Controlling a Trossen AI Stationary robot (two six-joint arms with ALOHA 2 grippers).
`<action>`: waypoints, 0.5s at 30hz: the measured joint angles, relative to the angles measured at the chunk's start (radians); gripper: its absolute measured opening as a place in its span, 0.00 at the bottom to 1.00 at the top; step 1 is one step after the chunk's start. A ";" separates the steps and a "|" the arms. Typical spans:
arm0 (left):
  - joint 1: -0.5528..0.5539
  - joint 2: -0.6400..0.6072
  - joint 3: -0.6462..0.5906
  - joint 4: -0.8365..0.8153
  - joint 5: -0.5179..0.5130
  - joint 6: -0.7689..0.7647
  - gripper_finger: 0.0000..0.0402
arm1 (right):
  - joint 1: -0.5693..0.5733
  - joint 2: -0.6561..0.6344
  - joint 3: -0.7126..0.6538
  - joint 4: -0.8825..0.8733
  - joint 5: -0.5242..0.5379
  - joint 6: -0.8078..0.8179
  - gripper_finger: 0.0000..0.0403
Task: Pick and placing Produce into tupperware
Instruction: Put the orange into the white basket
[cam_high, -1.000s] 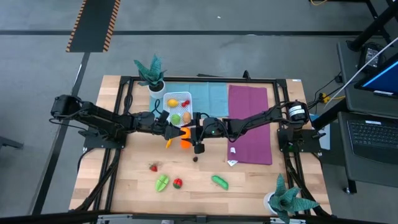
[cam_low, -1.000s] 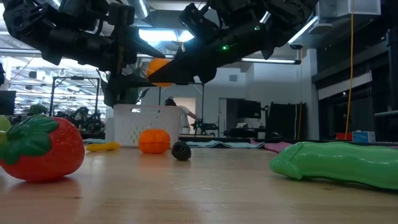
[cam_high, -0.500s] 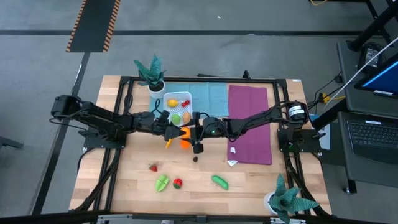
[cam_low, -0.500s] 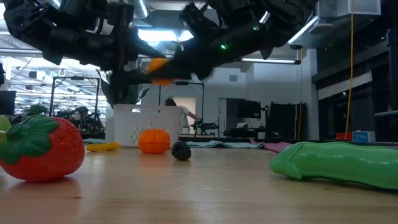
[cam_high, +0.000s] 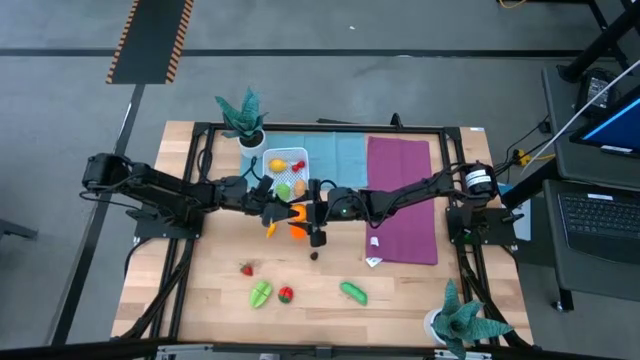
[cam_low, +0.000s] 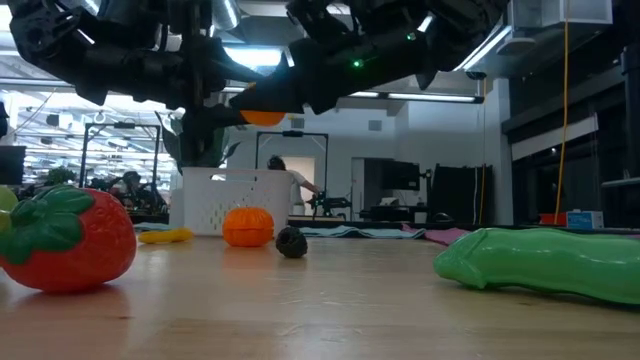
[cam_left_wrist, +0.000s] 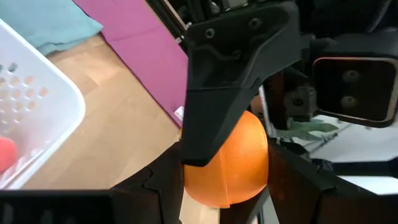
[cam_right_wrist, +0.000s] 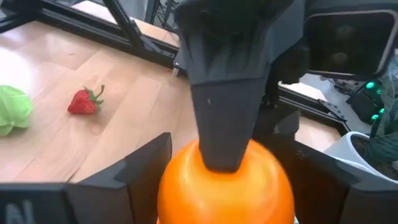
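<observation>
An orange fruit (cam_high: 297, 213) hangs in the air just on the near side of the white tupperware (cam_high: 265, 165), between my two grippers. My left gripper (cam_high: 283, 210) comes at it from the table's left and is shut on it. My right gripper (cam_high: 308, 208) comes from the right and is also on it. Several pieces lie in the tupperware. On the table lie another orange fruit (cam_high: 298, 231), a yellow piece (cam_high: 270, 230), a dark piece (cam_high: 314, 254), a strawberry (cam_high: 246, 268), a green leafy piece (cam_high: 260, 294), a red piece (cam_high: 286, 293) and a long green piece (cam_high: 352, 291). My left gripper pinches the orange fruit's two opposite sides (cam_left_wrist: 193, 177) between its fingers (cam_left_wrist: 149, 186). The fingers come nearly level from the table's left. The fruit is lifted clear of the table. My right gripper has the same fruit between its two fingers (cam_right_wrist: 146, 177), which lie against the fruit's sides (cam_right_wrist: 171, 193). It comes nearly level from the table's right. The left gripper's finger (cam_right_wrist: 224, 124) crosses the fruit's top in its view.
A teal cloth (cam_high: 335, 155) lies at the far middle of the table and a purple cloth (cam_high: 402, 200) at the far right. A potted plant (cam_high: 243, 115) stands behind the tupperware and another (cam_high: 462, 318) at the near right corner. A white tag (cam_high: 373, 262) lies by the purple cloth.
Both arms have kept their place with the orange fruit between them. In the low view less of the fruit shows now than a second ago, with more of it covered by the dark fingers.
</observation>
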 joint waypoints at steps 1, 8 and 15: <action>0.007 -0.004 0.000 0.001 0.017 0.000 0.45 | 0.001 0.000 0.000 -0.004 0.000 0.000 0.68; 0.034 -0.013 -0.001 -0.006 0.052 0.048 0.45 | -0.001 0.000 -0.001 -0.018 0.002 0.023 0.68; 0.056 -0.015 -0.001 0.015 0.078 0.110 0.45 | -0.032 0.004 -0.005 -0.117 0.046 0.079 0.68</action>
